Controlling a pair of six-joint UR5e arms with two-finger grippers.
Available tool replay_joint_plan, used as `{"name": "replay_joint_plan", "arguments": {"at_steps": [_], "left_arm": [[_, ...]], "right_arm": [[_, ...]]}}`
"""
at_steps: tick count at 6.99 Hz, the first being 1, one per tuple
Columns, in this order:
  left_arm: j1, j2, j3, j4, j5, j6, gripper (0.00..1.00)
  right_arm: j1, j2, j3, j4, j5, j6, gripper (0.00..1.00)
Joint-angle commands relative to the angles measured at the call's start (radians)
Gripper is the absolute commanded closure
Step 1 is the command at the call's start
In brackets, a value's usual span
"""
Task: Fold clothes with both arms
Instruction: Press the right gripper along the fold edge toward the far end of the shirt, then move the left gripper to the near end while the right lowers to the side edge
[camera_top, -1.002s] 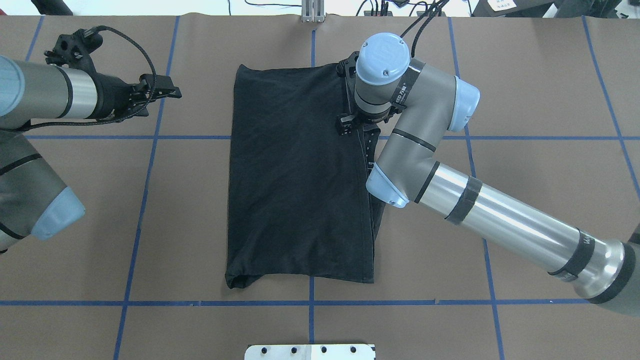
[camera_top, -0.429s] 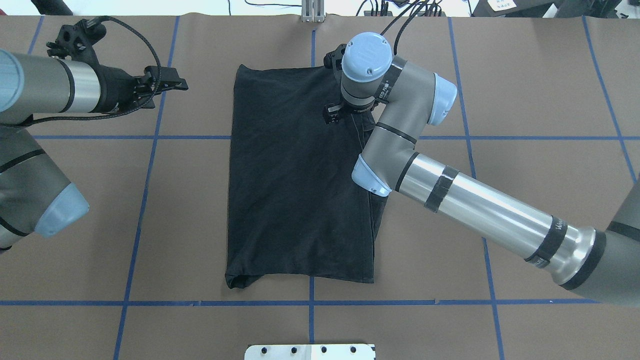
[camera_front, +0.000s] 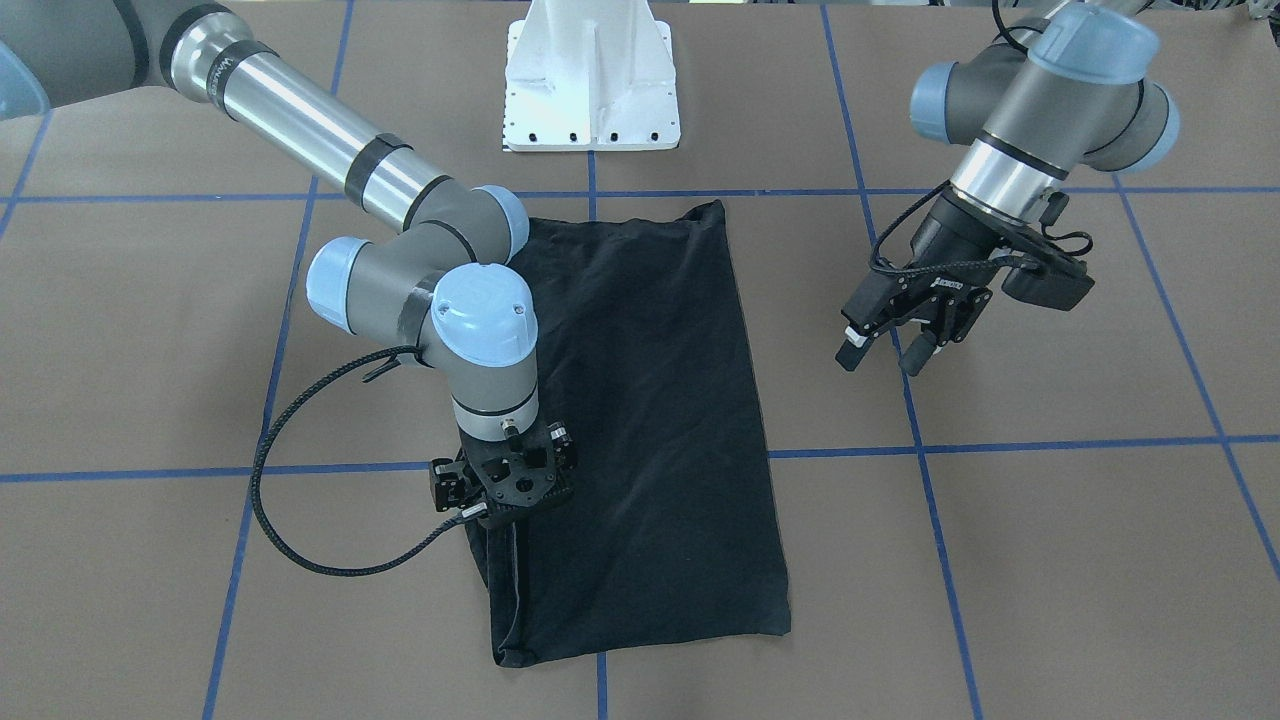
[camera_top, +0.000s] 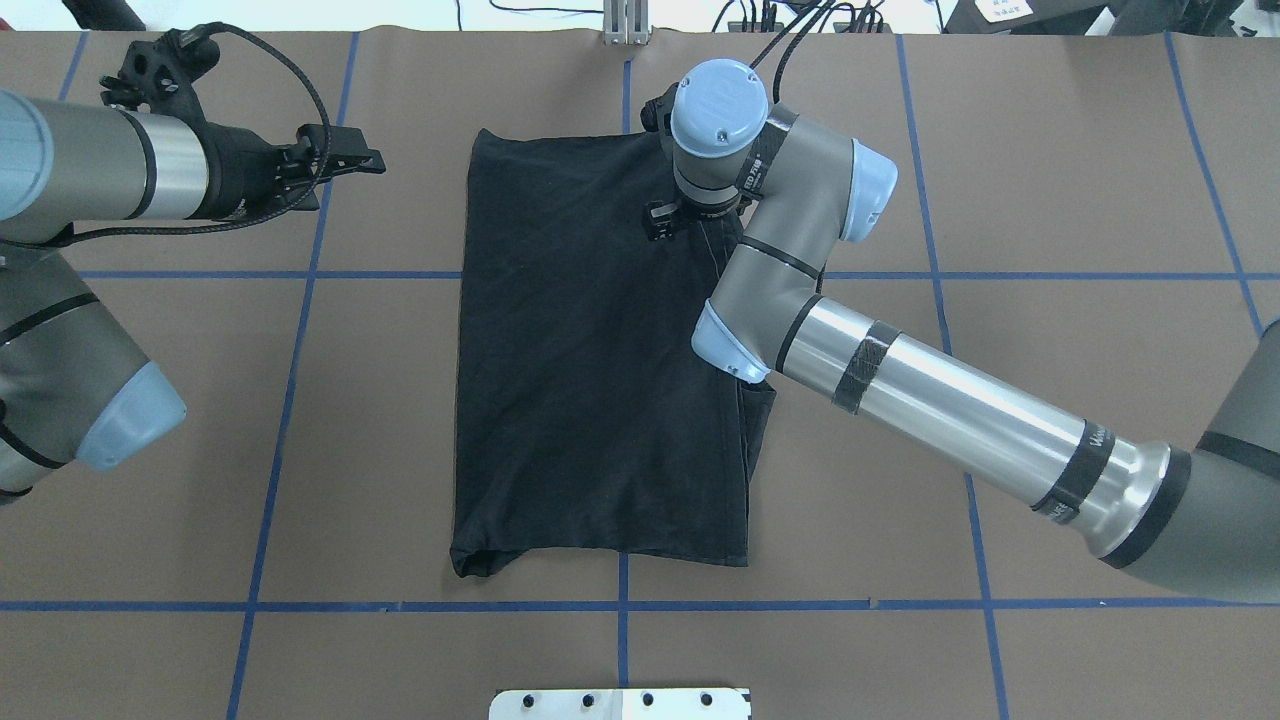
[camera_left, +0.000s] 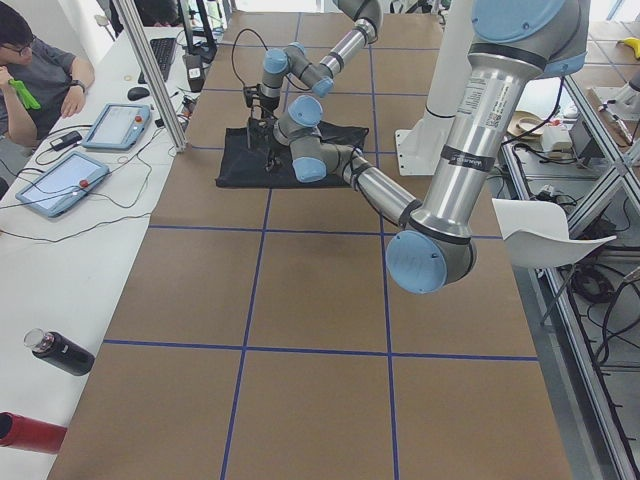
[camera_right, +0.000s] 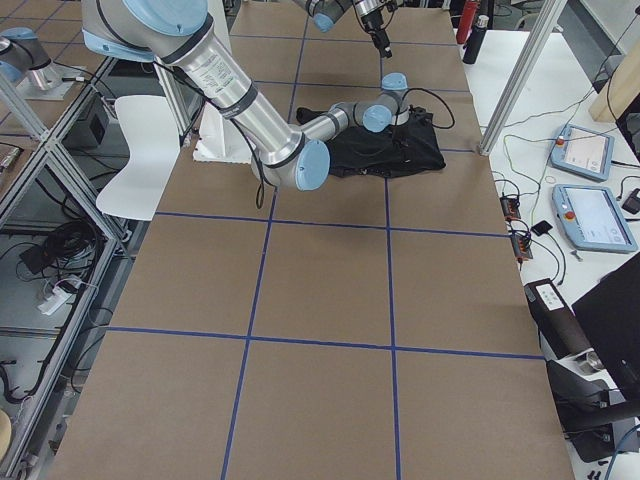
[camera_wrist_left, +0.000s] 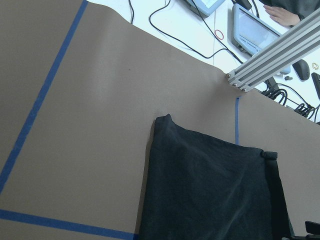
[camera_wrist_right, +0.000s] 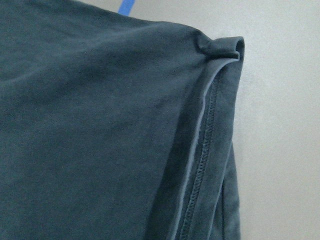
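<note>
Black T-shirt lies folded lengthwise mid-frame on the bench. The left pincer hangs open and empty beside it; the right pincer is over the shirt's edge, can't tell its grip

Plain black T-shirt folded flat; right arm above; left arm aside.

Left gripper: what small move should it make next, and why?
Probably move the left gripper to the T-shirt corner nearest it. It hangs open over bare table, clear of the cloth, while the right gripper is at the opposite edge's far end. Both far corners likely need gripping for the next fold.
</note>
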Motion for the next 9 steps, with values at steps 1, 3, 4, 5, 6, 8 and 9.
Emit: {"name": "replay_joint_plan", "arguments": {"at_steps": [1, 3, 4, 5, 6, 8, 9], "left_arm": [[0.001, -0.013, 0.001, 0.001, 0.0, -0.002, 0.0], [0.003, -0.024, 0.0, 0.001, 0.0, -0.002, 0.0], [0.003, -0.029, 0.0, 0.001, 0.0, -0.002, 0.0], [0.003, -0.03, 0.0, 0.001, 0.0, -0.002, 0.0], [0.003, -0.03, 0.0, 0.001, -0.008, -0.001, 0.0], [0.009, -0.015, -0.057, 0.005, -0.024, -0.016, 0.0], [0.012, 0.026, -0.09, -0.004, -0.078, -0.092, 0.0]], "right_arm": [[0.035, -0.01, -0.038, 0.0, 0.002, -0.027, 0.0], [0.058, -0.037, -0.039, 0.0, 0.013, -0.063, 0.0], [0.058, -0.042, -0.039, 0.0, 0.013, -0.066, 0.0], [0.063, -0.039, -0.037, 0.0, 0.014, -0.064, 0.0], [0.076, -0.03, -0.025, 0.0, 0.046, -0.063, 0.0], [0.093, -0.054, 0.143, -0.09, 0.176, -0.039, 0.0], [0.089, -0.135, 0.299, -0.16, 0.194, 0.019, 0.0]]}}
